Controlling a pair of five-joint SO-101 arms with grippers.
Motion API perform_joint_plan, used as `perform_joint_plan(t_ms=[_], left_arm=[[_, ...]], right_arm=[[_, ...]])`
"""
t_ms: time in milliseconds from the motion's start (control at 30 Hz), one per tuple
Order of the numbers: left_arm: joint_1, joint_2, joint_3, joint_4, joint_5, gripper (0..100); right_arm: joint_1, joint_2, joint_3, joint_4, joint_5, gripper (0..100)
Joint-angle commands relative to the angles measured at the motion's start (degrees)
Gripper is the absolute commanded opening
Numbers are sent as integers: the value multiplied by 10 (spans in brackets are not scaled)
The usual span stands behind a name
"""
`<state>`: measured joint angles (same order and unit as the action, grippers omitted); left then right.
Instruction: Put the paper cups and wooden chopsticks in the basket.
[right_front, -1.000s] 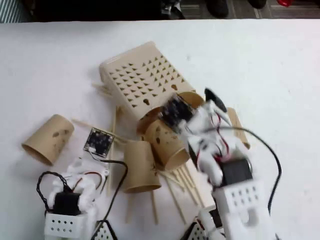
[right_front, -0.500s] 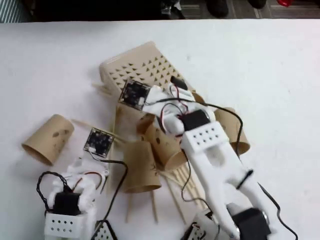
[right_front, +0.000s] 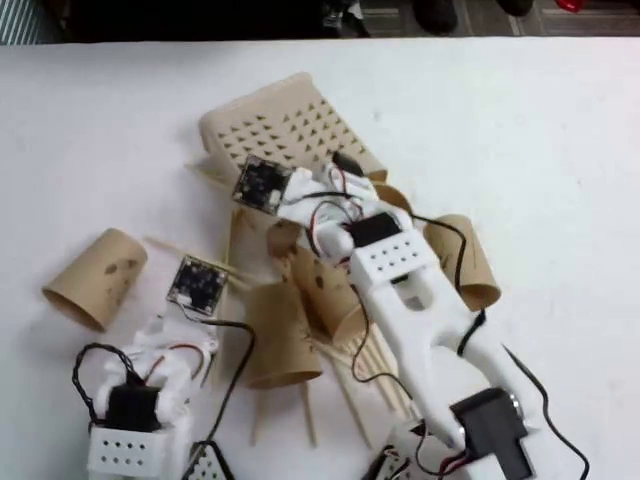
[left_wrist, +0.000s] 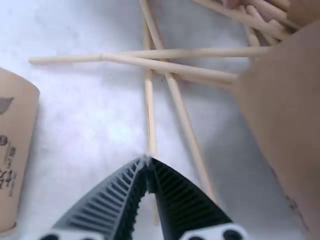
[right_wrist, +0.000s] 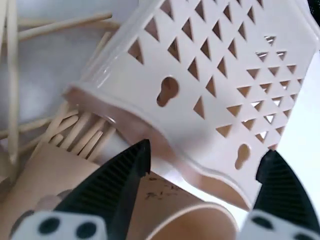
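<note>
A: Where was the basket?
B: On its side, upper centre of the high view. The basket (right_front: 285, 135) rested on the white table (right_front: 540, 130), open end toward mid-frame.

A: Cups and chopsticks?
B: All out on the table. The left cup (right_front: 95, 277) lay at mid-left, well apart from the basket. The centre cup (right_front: 280, 335) was at lower centre. The right cup (right_front: 462, 262) lay right of centre, beside the right arm (right_front: 420, 310). The fourth cup (right_front: 325, 290) was partly under that arm. The chopsticks (right_front: 228, 262) lay flat and crossed among the cups, some just beside the basket.

A: Grippers?
B: The right gripper (right_wrist: 207, 160) had its fingers wide apart at the basket's rim, with a cup's lip close by. The left gripper (left_wrist: 149, 167) had its tips together over chopsticks on the table, at lower left of the high view.

A: Surface, room?
B: Plain matte white top. A dark strip of room (right_front: 200, 18) ran along the top edge, past the table.
</note>
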<state>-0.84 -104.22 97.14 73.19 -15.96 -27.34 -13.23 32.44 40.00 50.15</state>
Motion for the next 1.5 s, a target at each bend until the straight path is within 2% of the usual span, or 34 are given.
perform_joint_plan(t_ms=[0, 200, 433, 700, 767, 933, 1000, 1300, 1467], left_arm=[[0, -2, -3, -2, -4, 27], [0, -2, -3, -2, -4, 27], [-2, -2, -2, -2, -4, 27], [-2, -2, -2, -2, -4, 27], [-2, -2, -2, -1, -4, 27], [-2, -2, -2, 1, -4, 27], [-2, -2, -2, 2, -4, 27], [-2, -2, -2, 2, -4, 27], [-2, -2, -2, 2, -4, 27]], right_arm=[[-17, -58, -20, 29, 5, 342], [-54, -40, -12, 3, 5, 341], [-47, 44, -14, -68, 4, 341], [-44, 56, -11, -163, 0, 340], [-44, 56, -11, -189, -18, 303], [-44, 55, -11, -246, -43, 69], [-37, 52, -11, -257, -46, 12], [37, 33, -17, -336, -43, 19], [80, 1, -62, -287, -43, 19]])
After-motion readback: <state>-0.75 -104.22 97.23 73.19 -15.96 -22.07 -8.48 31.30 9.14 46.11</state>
